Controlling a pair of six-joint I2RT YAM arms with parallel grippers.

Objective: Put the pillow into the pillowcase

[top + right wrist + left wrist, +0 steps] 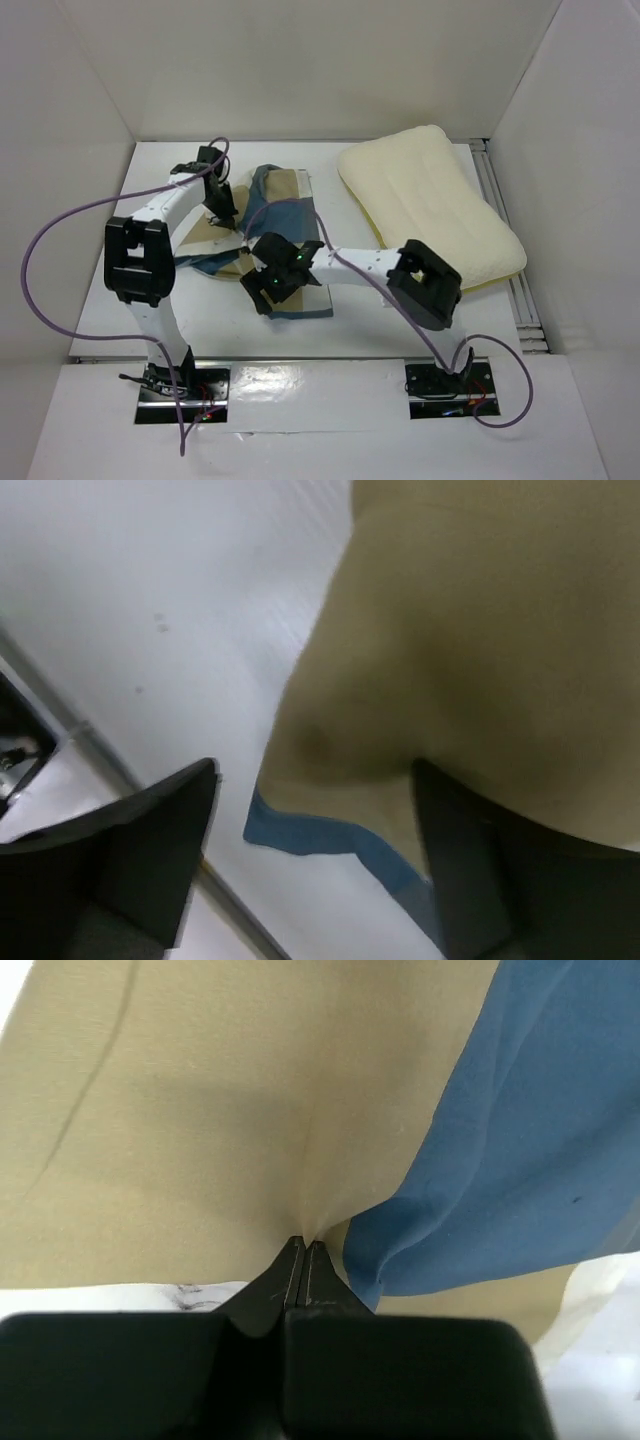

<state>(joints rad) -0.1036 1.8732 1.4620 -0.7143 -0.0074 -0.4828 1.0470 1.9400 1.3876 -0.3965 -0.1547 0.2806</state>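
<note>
The left hand pinches shut on a tan fold of the checked pillowcase at mid-bench, the right hand spreads wide over its near part, the pillow lies by the far right corner, and purple cables loop around.

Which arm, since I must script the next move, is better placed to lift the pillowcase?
Probably left: the left gripper is shut on the pillowcase, while the right gripper stands open over it, gripping nothing.
</note>
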